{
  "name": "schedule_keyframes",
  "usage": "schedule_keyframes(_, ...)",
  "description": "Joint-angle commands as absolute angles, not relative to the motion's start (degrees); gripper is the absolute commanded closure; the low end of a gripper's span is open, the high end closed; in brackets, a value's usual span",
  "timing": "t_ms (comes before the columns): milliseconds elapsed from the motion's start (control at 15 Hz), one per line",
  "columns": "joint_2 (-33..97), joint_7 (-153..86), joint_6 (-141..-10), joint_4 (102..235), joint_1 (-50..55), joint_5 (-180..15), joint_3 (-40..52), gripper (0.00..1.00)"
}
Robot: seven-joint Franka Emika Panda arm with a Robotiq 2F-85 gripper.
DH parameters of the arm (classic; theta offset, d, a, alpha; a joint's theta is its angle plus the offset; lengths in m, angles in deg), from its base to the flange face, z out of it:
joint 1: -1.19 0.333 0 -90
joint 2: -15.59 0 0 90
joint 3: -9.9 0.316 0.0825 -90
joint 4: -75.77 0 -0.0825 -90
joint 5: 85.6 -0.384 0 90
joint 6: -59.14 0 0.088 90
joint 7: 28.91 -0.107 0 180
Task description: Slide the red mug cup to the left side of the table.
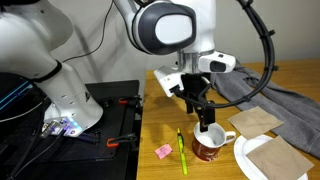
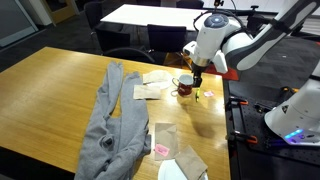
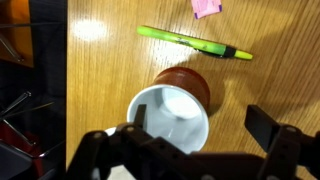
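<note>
Low in the wrist view the gripper is held fingers apart over the red mug cup, set lower centre on the table. Beyond, a green pen is laid crosswise, a pink scrap at the top edge.

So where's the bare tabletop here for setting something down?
Bare: in an exterior view, the wide stretch of table on the grey garment's side away from the red mug. Crowded: around that mug, with green pen, pink scrap, brown napkins and white plate close by.
</note>
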State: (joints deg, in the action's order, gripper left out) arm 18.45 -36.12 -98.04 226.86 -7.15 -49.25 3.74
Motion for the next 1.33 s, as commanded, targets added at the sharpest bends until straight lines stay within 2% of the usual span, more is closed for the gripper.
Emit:
schedule_keyframes(0,21.8,-37.2,-100.2,224.7,-6.5,-47.7,2.1,0.0)
schedule_keyframes(400,23.6,-33.7,-100.3,224.6,-5.3,-55.1,2.7,0.0)
schedule_keyframes(1267,24.8,-35.7,-103.4,223.1,-2.7,-53.6,1.6,0.0)
